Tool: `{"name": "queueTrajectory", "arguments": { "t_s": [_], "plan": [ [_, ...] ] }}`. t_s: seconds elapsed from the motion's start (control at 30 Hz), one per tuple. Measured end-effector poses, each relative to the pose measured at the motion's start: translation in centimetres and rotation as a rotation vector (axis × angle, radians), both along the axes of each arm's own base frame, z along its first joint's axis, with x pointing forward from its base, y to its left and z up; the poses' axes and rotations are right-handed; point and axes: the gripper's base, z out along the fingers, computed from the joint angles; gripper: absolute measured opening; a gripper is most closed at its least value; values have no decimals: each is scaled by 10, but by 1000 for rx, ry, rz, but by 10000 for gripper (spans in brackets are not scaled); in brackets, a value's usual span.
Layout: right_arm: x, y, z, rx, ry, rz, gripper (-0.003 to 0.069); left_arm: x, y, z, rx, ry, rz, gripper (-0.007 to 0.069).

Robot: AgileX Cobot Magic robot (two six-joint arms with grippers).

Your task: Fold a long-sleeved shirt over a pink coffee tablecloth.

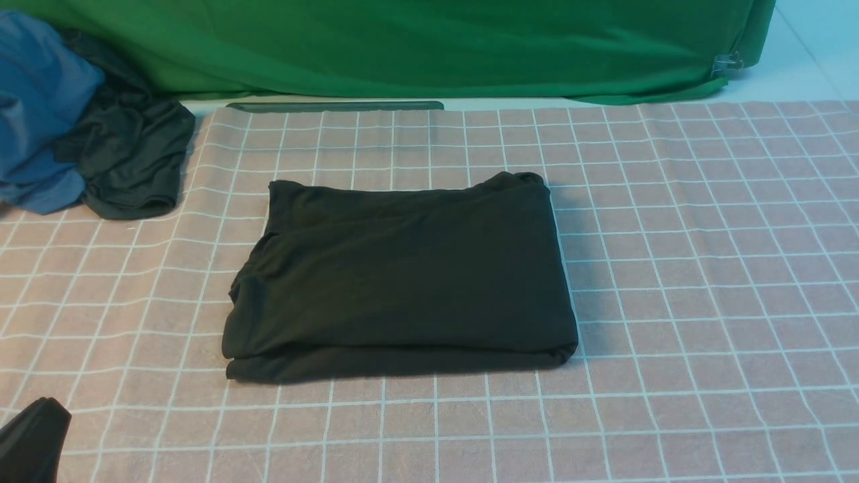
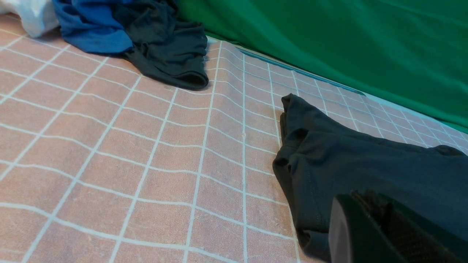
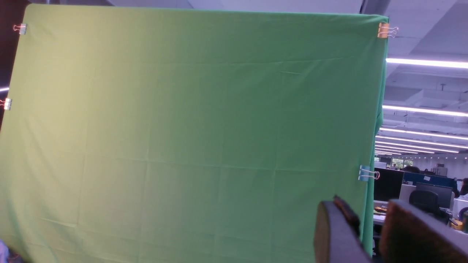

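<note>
The long-sleeved shirt lies folded into a black rectangle in the middle of the pink coffee tablecloth; no print shows on it. In the left wrist view the shirt has its folded edge just beyond my left gripper, whose jaws are pressed together with nothing between them. In the front view only the tip of the left gripper shows, at the near left corner, apart from the shirt. My right gripper is raised and faces the green backdrop, with a gap between its empty fingers. It is outside the front view.
A blue garment and a smaller dark garment bundle are heaped at the far left. A green cloth hangs along the back, held by a clip. Something white lies beside the blue garment.
</note>
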Motion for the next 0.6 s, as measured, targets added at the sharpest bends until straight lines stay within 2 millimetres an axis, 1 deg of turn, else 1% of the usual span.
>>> {"name": "queueTrajectory", "arguments": {
  "t_s": [0.27,0.33,0.43,0.5,0.53,0.57,0.6],
  "plan": [
    [0,0,0,-1,4,0,235,0,0,0,0,0,0,33],
    [3,1,-5,-7,27,0,235,0,0,0,0,0,0,33],
    [14,4,-19,-22,83,-2,235,0,0,0,0,0,0,33],
    [33,9,-48,-71,177,-37,235,0,0,0,0,0,0,33],
    [35,9,-51,-75,186,-42,235,0,0,0,0,0,0,33],
    [51,11,-82,-112,287,-92,235,0,0,0,0,0,0,33],
    [51,11,-82,-112,287,-92,235,0,0,0,0,0,0,33]
  ]
}}
